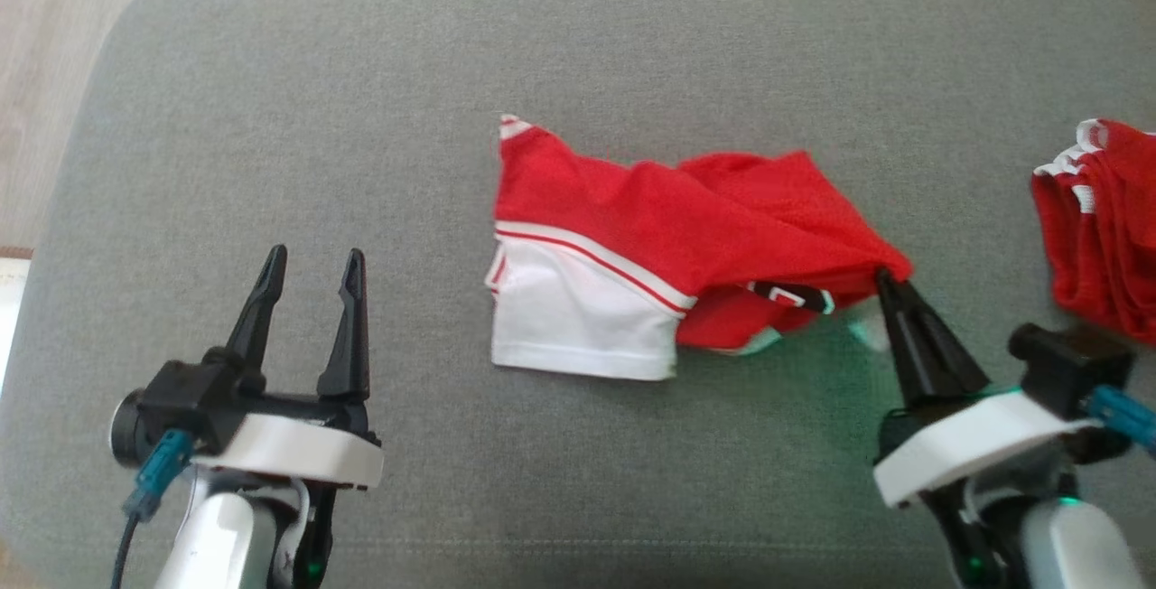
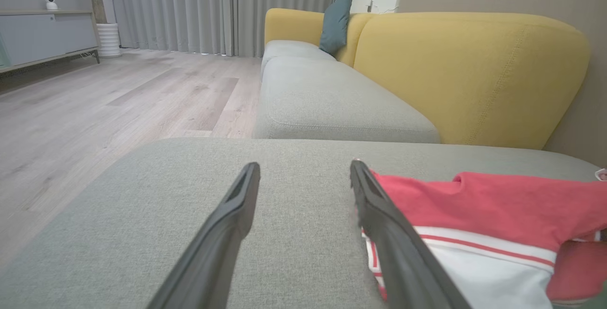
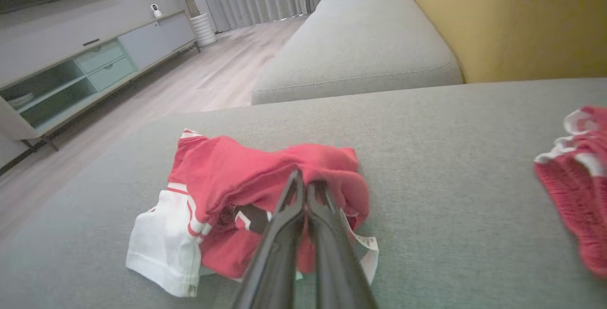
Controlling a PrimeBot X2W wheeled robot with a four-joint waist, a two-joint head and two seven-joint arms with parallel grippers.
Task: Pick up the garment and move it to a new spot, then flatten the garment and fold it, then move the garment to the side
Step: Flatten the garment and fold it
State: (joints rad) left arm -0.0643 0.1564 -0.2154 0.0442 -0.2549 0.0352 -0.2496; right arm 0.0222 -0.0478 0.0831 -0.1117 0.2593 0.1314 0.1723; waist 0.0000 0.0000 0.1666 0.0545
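Observation:
A red and white garment (image 1: 650, 246) lies crumpled in the middle of the grey cushion (image 1: 361, 119); it has a white panel at its near left and red cloth bunched toward the right. My right gripper (image 1: 885, 280) is shut on the garment's right edge, and in the right wrist view its fingers (image 3: 289, 214) pinch a fold of red cloth (image 3: 265, 167). My left gripper (image 1: 312, 259) stands open over bare cushion to the left of the garment. In the left wrist view its right finger (image 2: 379, 209) sits just beside the garment (image 2: 498, 214).
A second red garment (image 1: 1106, 228) with white trim lies at the cushion's right edge, also in the right wrist view (image 3: 578, 171). Wooden floor (image 1: 54, 47) lies beyond the cushion's left end. A yellow sofa back (image 2: 464, 72) rises behind, with another grey seat (image 2: 322, 105).

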